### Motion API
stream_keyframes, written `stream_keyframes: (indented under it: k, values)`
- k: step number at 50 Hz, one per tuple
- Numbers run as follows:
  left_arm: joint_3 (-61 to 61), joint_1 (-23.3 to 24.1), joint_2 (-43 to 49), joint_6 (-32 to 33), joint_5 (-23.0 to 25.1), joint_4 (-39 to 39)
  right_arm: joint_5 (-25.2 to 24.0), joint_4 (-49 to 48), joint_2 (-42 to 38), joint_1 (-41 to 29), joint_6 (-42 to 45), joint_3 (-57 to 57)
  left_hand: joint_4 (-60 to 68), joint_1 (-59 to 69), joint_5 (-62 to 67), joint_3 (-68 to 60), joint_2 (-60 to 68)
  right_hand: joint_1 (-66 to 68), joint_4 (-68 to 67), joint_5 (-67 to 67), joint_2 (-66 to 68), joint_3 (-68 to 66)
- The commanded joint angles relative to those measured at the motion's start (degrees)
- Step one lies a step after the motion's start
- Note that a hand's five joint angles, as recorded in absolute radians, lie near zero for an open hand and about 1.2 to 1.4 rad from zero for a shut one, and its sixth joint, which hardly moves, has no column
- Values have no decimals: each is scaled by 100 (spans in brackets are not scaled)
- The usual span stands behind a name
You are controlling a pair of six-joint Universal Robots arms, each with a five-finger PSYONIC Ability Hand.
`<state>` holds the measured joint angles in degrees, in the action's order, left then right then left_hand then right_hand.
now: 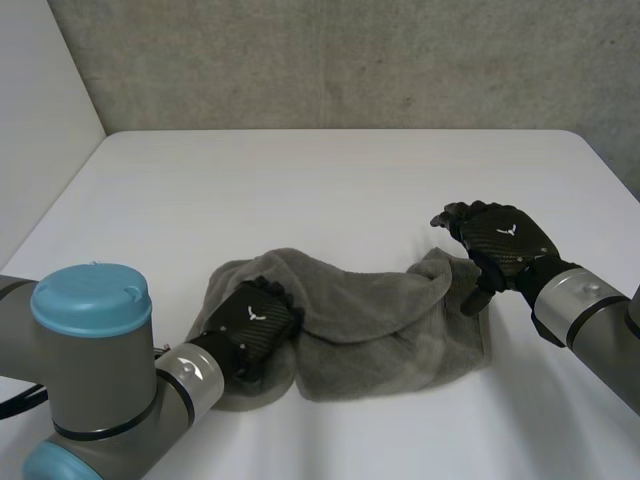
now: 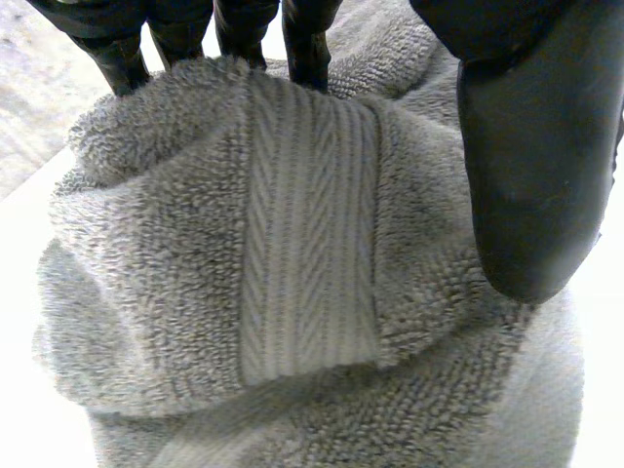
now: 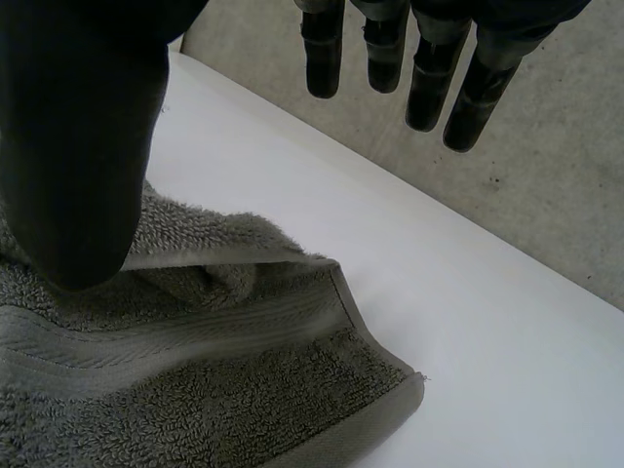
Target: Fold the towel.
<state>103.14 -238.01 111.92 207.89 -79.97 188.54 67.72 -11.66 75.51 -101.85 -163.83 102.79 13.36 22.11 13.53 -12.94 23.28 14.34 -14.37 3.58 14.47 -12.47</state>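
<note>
Head view: the grey towel [image 1: 380, 330] lies bunched on the near middle of the tabletop [image 1: 300, 180], with a hand at each end.
Left hand [image 1: 250, 322]: on the towel's left end, fingers curled into the cloth. In the left wrist view a fold carrying a woven band [image 2: 307, 234] sits pinched between its fingers [image 2: 307, 44] and thumb [image 2: 536, 146].
Towel middle: rumpled, one layer lapped loosely over another, edges not lined up.
Right hand [image 1: 503, 243]: just over the towel's right end, fingers straight and held apart from the thumb, gripping nothing. In the right wrist view a free corner [image 3: 390, 390] lies below it.
Step in hand: likely early, taking hold of both ends, with no clean fold made yet.
Next move: the right hand probably has to drop onto that corner and pinch it so the cloth can be drawn flat.
Surface: white and smooth.
Room: a grey concrete wall [image 1: 350, 60] behind, and a pale panel [image 1: 40, 100] at the left.
</note>
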Motion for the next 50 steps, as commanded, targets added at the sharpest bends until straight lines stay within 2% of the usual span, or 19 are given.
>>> stream_keyframes:
  k: [1, 8, 10, 11, 13, 14, 16, 25, 27, 30, 32, 41, 50]
  values:
    - [-4, -218, -21, 155, -159, 175, 13, -47, -81, -1, 1, 13, -336, 224, 82, 294, 107, -434, 437, -358, -447, 247]
    - [-66, -642, -12, 419, -194, 210, 13, -90, -89, -1, 9, 13, -336, 1284, 1141, 294, 1166, -434, 437, -358, -447, 247]
    - [-127, -878, -12, 437, -247, 201, 22, -108, -98, -1, 9, 13, -336, 2288, 2146, 294, 2171, -434, 437, -358, -447, 247]
    - [-127, -879, -12, 437, -247, 201, 22, -126, -107, -1, 9, 13, -336, 2293, 2151, 294, 2176, -434, 437, -358, -447, 247]
    - [-171, -1045, -12, 437, -238, 210, 22, -126, -133, -1, 9, 13, -336, 3614, 3472, 294, 3497, -434, 437, -358, -447, 247]
    - [-171, -1046, -12, 437, -238, 210, 22, -126, -133, -1, 9, 13, -336, 3622, 3480, 294, 3504, -434, 437, -358, -447, 247]
    - [-224, -1230, -29, 419, -221, 201, 22, -126, -160, -1, 9, 13, -336, 4526, 4384, 294, 4409, -434, 437, -358, -447, 247]
    - [-382, -1670, -214, 375, -177, 201, -5, -135, -212, -63, 9, 22, -336, 4295, 4152, 294, 4177, -434, 437, -358, -447, 247]
    - [-426, -1880, -249, 375, -168, 192, -31, -126, -230, -106, 18, 31, -336, 3692, 3550, 294, 3575, -434, 437, -358, -447, 247]
    - [-444, -1934, -258, 384, -150, 175, -31, -135, -256, -177, 18, 48, -336, 3033, 2891, 294, 2916, -434, 437, -358, -447, 247]
    - [-488, -2039, -258, 375, -63, 157, -31, -135, -300, -238, 36, 57, -336, 1742, 1600, 294, 1625, -434, 437, -358, -447, 247]
    - [-628, -2575, -232, 270, 140, 148, 4, -240, -415, -546, 45, 40, -336, 1401, 1259, 294, 1284, -434, 437, -358, -447, 247]
    - [-900, -3005, -153, -161, 175, 131, 4, -240, -415, -555, 45, 31, -336, 1401, 1259, 294, 1284, -434, 437, -358, -447, 247]
